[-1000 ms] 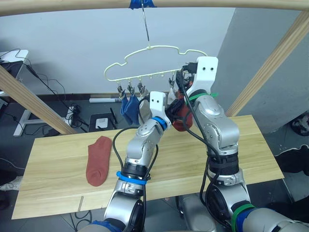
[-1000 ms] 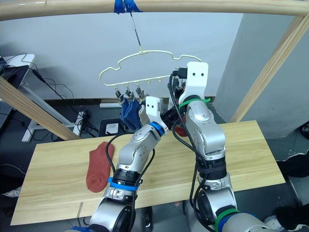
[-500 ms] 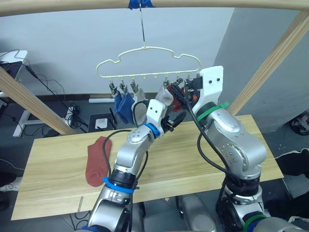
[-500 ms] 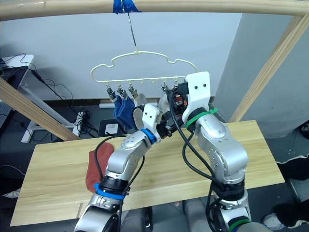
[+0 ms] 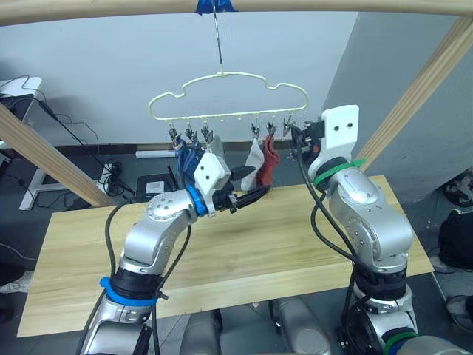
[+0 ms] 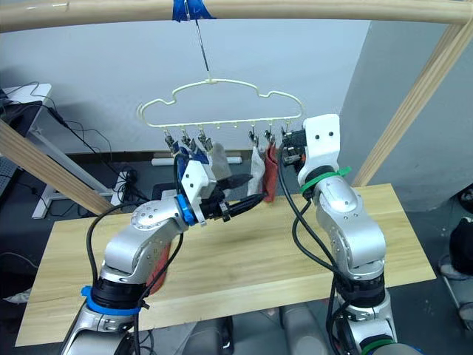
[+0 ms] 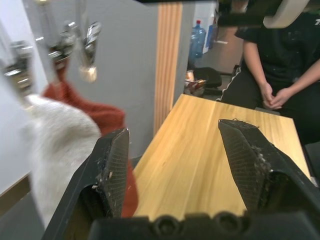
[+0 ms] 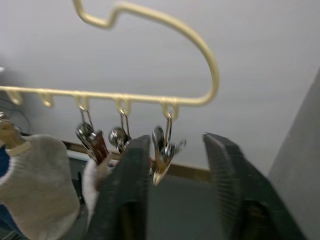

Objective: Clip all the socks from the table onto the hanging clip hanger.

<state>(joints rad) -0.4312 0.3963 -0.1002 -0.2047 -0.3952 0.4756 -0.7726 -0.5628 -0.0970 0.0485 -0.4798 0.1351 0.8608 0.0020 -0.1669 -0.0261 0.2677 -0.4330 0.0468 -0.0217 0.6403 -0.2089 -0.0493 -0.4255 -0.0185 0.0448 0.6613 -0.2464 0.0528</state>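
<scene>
Since a second ago, your left hand (image 5: 255,194) has pulled back to the left from the hanger (image 5: 228,97), and the rust sock (image 5: 267,164) it was bringing up with the right hand now hangs from a clip. Your hanger has also swung back to hang level from the wooden rail (image 5: 236,6).

Along the hanger's bar you have, from left to right, two blue socks (image 5: 190,161), a grey sock (image 5: 216,153) partly behind your left wrist, another grey sock (image 5: 253,157), and the rust sock just beside it. One clip (image 8: 164,147) at the right end carries nothing; it sits between the two fingers of your right hand (image 8: 175,165) in the right wrist view.

Your left hand is partly open and holds nothing, its fingers (image 7: 114,165) pointing right, just below and nearer than the hanging grey and rust socks. Your right hand is raised near the hanger's right end, fingers parted on either side of the bare clip without pressing it.

A second rust sock (image 6: 164,260) lies on the surface (image 5: 295,237) at the left, mostly hidden behind your left arm. A seated person in dark clothes (image 7: 280,65) shows past the surface's right end.
</scene>
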